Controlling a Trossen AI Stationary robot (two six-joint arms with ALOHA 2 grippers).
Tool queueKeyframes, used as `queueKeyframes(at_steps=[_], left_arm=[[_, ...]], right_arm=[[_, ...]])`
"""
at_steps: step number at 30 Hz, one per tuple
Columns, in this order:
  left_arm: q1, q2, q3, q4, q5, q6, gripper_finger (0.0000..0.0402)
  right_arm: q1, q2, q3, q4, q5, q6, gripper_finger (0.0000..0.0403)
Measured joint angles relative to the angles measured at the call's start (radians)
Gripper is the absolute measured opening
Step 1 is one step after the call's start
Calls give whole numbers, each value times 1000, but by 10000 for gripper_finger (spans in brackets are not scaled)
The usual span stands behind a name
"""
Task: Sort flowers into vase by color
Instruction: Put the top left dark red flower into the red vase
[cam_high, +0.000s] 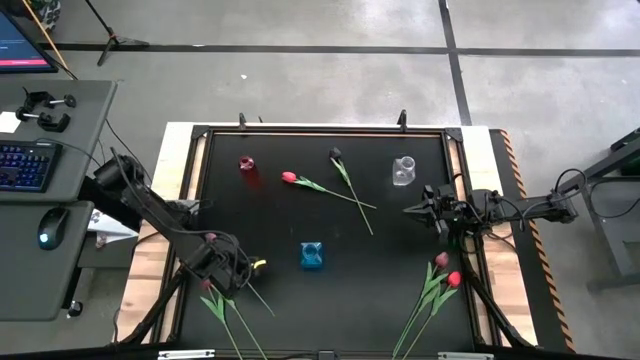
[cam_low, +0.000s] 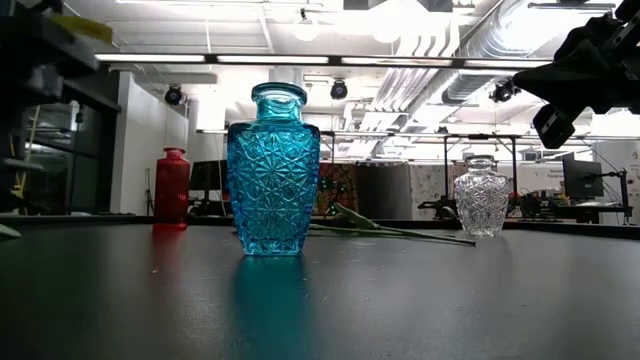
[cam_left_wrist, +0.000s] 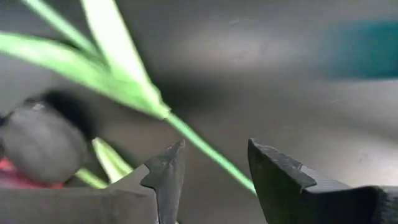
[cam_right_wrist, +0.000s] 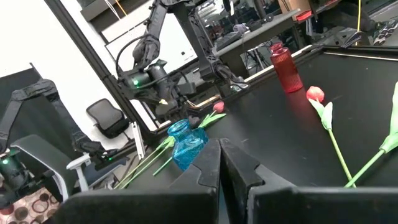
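Two tulips lie crossed on the far middle of the table: a red one (cam_high: 289, 177) and a near-black one (cam_high: 336, 154). More tulips lie at the near left (cam_high: 222, 310) and near right (cam_high: 441, 262). My left gripper (cam_high: 243, 268) is low over the near-left bunch and open. In the left wrist view its fingers stand on either side of a thin green stem (cam_left_wrist: 208, 151), with a dark tulip head (cam_left_wrist: 38, 140) beside them. I cannot see the fingers touching the stem. My right gripper (cam_high: 412, 209) hovers shut near the clear vase (cam_high: 403, 171).
A blue glass vase (cam_high: 312, 255) stands near the table's middle, close to my left gripper. A red vase (cam_high: 247, 166) stands far left and the clear vase far right. The black table has a raised frame (cam_high: 320, 129). A desk with a keyboard (cam_high: 25, 165) stands left of the table.
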Motion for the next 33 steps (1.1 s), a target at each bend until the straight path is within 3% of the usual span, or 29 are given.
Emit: queueKeyframes(at_steps=[10, 19, 33], left_arm=[[4, 38, 0, -154, 84, -21, 160], [55, 50, 0, -66, 45, -20, 160], [41, 162, 4, 3, 131, -45, 160]], right_arm=[[0, 0, 0, 0, 0, 0, 0], [0, 0, 0, 0, 0, 0, 0], [0, 0, 0, 0, 0, 0, 0]])
